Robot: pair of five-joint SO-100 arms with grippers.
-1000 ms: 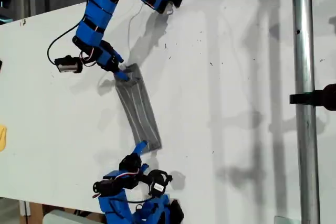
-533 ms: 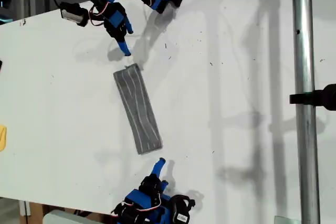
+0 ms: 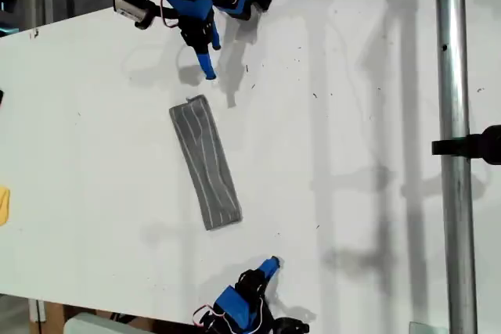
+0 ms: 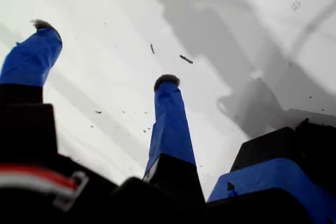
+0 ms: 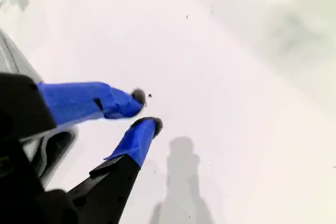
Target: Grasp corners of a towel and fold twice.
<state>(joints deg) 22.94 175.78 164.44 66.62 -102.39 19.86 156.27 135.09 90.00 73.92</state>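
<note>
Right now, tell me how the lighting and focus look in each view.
Exterior view: sharp, with hard shadows of the arms and pole across the table; the towel reads clearly. First wrist view: bright tabletop with dark, crisp shadows. Second wrist view: washed out, soft, with several faint shadows.

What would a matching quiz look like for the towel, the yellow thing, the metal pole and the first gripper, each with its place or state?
1 towel
2 yellow thing
3 metal pole
4 my first gripper

A at the exterior view's left edge
B open, holding nothing
C narrow grey strip, lying flat
D on the exterior view's right side

Pairs: 1-C, 2-A, 3-D, 4-B
</note>
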